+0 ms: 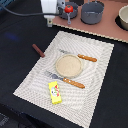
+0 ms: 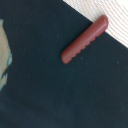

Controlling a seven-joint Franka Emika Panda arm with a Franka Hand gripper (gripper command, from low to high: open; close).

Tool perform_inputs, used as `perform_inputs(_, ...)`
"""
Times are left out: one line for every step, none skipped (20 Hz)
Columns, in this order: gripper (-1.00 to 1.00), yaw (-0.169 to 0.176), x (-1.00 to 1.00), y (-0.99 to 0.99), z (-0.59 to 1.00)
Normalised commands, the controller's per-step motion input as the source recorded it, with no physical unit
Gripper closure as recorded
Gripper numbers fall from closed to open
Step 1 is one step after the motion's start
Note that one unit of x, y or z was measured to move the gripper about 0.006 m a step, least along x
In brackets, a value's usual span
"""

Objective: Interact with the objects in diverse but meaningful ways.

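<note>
The white robot arm hangs high above the pale woven rectangular placemat, past its far corner; its claw points down, and whether it is open or closed cannot be told. A round tan plate sits at the mat's centre. The yellow rectangular packet with red print lies near the mat's front edge. The dark brown ridged stick lies beside the mat on black cloth, one end touching the mat's edge.

Dark cloth around the brown stick lies open — placemat edge just beside it.
</note>
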Motion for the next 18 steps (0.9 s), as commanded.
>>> perform_inputs(-1.0, -0.165, -0.25, -0.37, -0.29)
perform_inputs(-1.0, -0.164, -0.21, -0.32, -0.29)
perform_inputs(-1.0, -0.17, -0.24, -0.34, -0.29)
perform_inputs(-1.0, -0.17, -0.23, -0.34, -0.3)
perform_inputs(-1.0, -0.171, -0.24, -0.33, -0.33)
perform_inputs(-1.0, -0.168, -0.24, -0.35, -0.32)
perform_inputs(-1.0, -0.169, -0.23, -0.33, -0.32)
perform_inputs(-1.0, -0.167, -0.23, -0.32, -0.31)
perform_inputs(-1.0, -0.169, -0.21, -0.31, -0.31)
perform_inputs(-1.0, -0.176, -0.19, -0.28, -0.3)
perform_inputs(-1.0, -0.18, -0.16, -0.24, -0.31)
perform_inputs(-1.0, -0.177, -0.16, -0.25, -0.31)
perform_inputs(-1.0, -0.169, -0.17, -0.25, -0.3)
perform_inputs(-1.0, -0.154, -0.17, -0.21, -0.31)
perform_inputs(-1.0, -0.111, -0.21, -0.17, -0.34)
perform_inputs(-1.0, -0.059, -0.19, -0.1, -0.4)
perform_inputs(-1.0, -0.018, -0.19, -0.02, -0.44)
perform_inputs(-1.0, -0.012, -0.21, 0.0, -0.47)
